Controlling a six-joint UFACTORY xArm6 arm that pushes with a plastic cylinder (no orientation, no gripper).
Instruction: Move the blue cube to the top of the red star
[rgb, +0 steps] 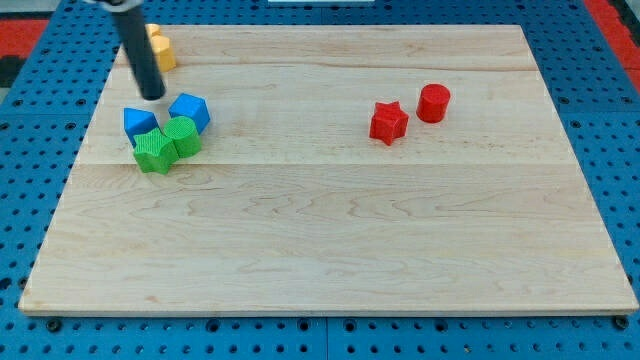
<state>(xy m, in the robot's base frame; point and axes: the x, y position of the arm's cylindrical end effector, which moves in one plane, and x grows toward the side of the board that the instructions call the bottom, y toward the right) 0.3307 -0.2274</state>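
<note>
A blue cube (191, 110) sits at the view's left on the wooden board (330, 230). A second blue block (139, 121) lies just left of it. My tip (153, 97) rests between the two blue blocks and just above them, close to both. Two green blocks, one a star shape (155, 152) and one a cylinder (184, 136), press against the blue blocks from below. The red star (388, 122) lies far to the right, in the board's upper right part.
A red cylinder (433, 102) stands just up and right of the red star. A yellow block (160, 48) lies near the board's top left corner, partly behind the rod. Blue pegboard surrounds the board.
</note>
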